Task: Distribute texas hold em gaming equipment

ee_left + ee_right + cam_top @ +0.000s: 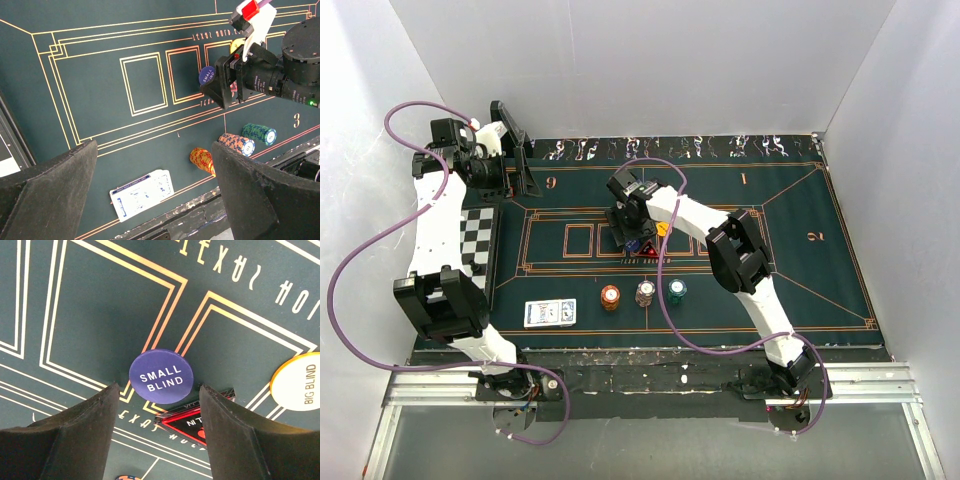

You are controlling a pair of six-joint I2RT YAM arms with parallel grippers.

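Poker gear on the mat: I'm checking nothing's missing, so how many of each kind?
Chip stacks: 3
Blind discs: 2
Red triangular marker: 1
Card pile: 1
Total: 7

Blue disc flat, touching red marker at five o'clock, yellow disc at two. Chip stacks at six, cards at eight.

The blue disc sits between the spread fingers of the right gripper, but the red marker touches its edge beside one finger. The yellow disc lies apart; bare mat surrounds the rest.
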